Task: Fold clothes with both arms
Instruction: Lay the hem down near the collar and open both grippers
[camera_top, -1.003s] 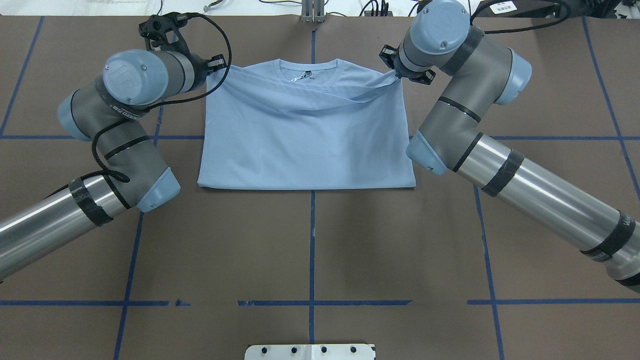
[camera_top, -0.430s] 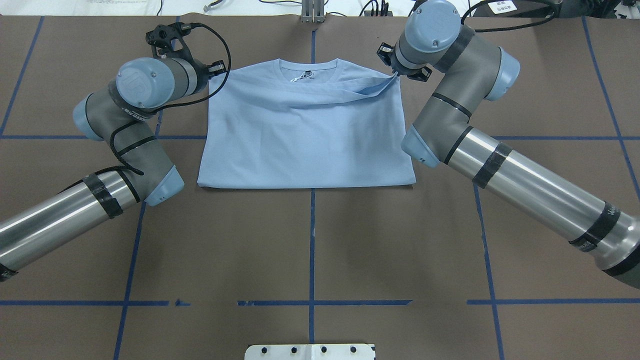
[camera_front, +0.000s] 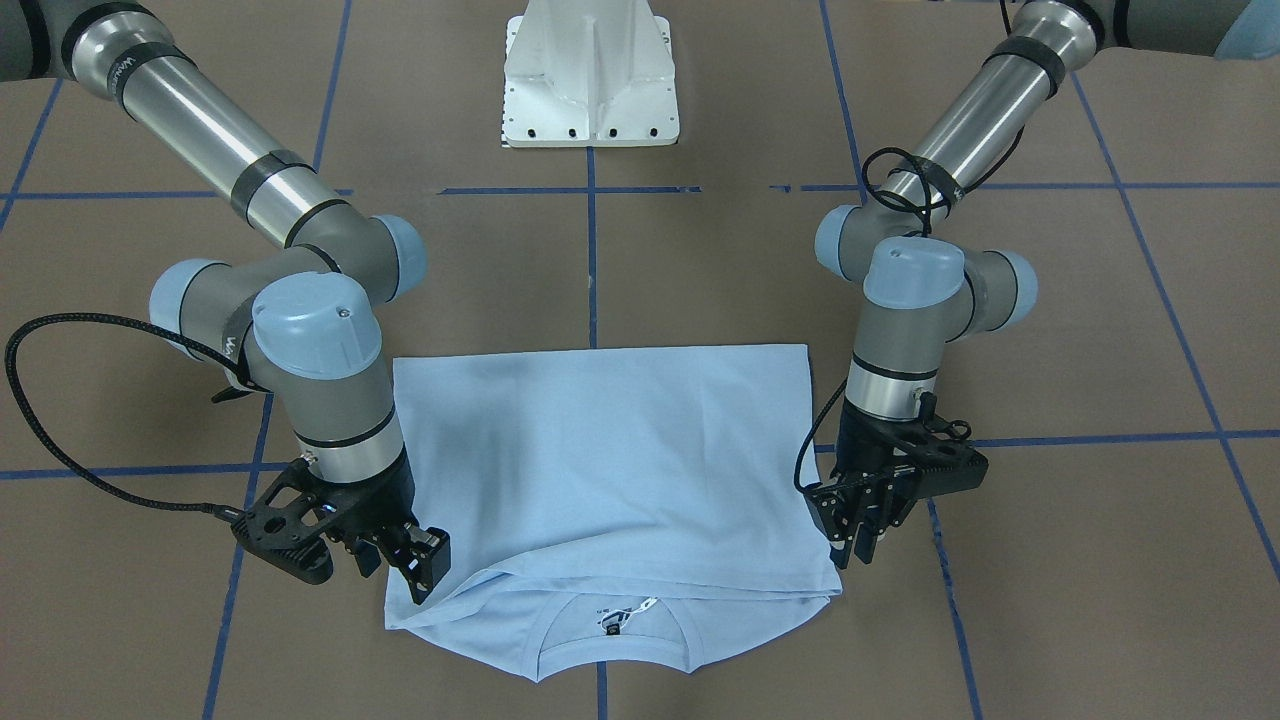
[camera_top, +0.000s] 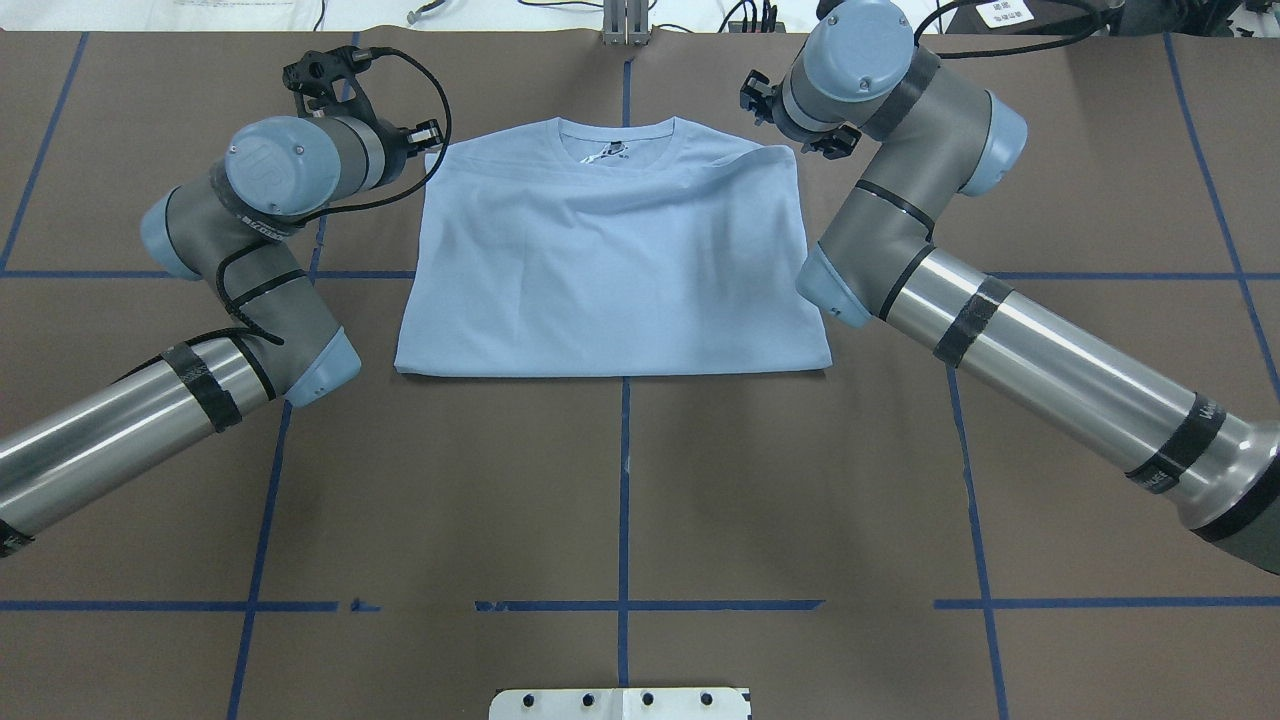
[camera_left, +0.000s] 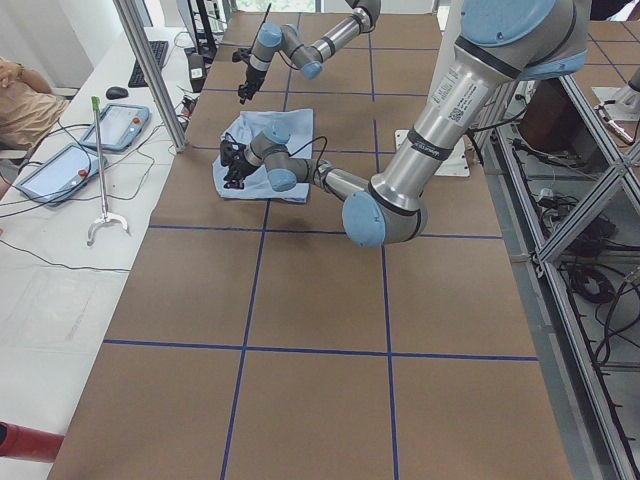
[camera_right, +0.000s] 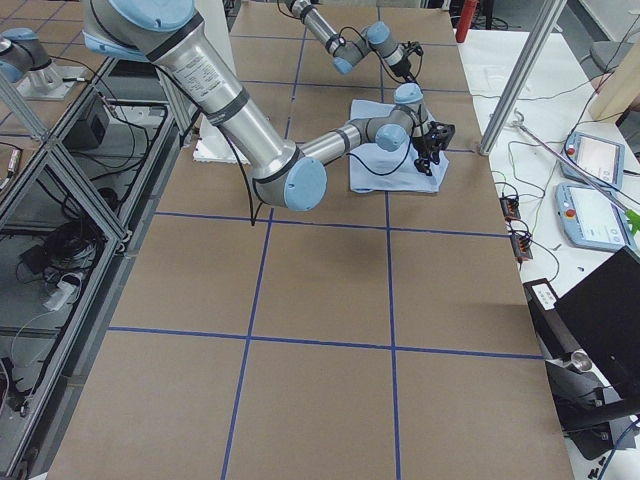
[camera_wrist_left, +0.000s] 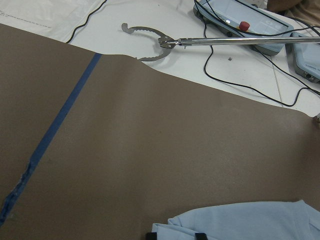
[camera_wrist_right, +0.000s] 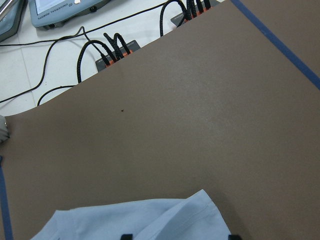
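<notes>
The clothes, one light blue T-shirt (camera_top: 610, 270), lie folded in half on the brown table. The folded-over edge rests just below the collar (camera_top: 617, 135), and the neck label shows in the front view (camera_front: 612, 625). My left gripper (camera_front: 858, 548) hovers open just off the shirt's top left corner, with that corner under its fingertips (camera_wrist_left: 200, 236) in the left wrist view. My right gripper (camera_front: 418, 575) stands open over the top right corner. Its fingertips (camera_wrist_right: 125, 236) are spread wide either side of the loose corner (camera_wrist_right: 190, 210).
The white pedestal base (camera_front: 590, 80) stands at the robot's edge of the table. Blue tape lines (camera_top: 624, 480) cross the mat. Beyond the far edge lie a reacher tool (camera_wrist_left: 150, 47), cables, a power strip (camera_wrist_right: 112, 55) and teach pendants.
My right gripper has let go of the lifted corner, and the fold now lies flat. My left gripper has drawn slightly outward from the shirt's top left corner, and my right has moved slightly inward.
</notes>
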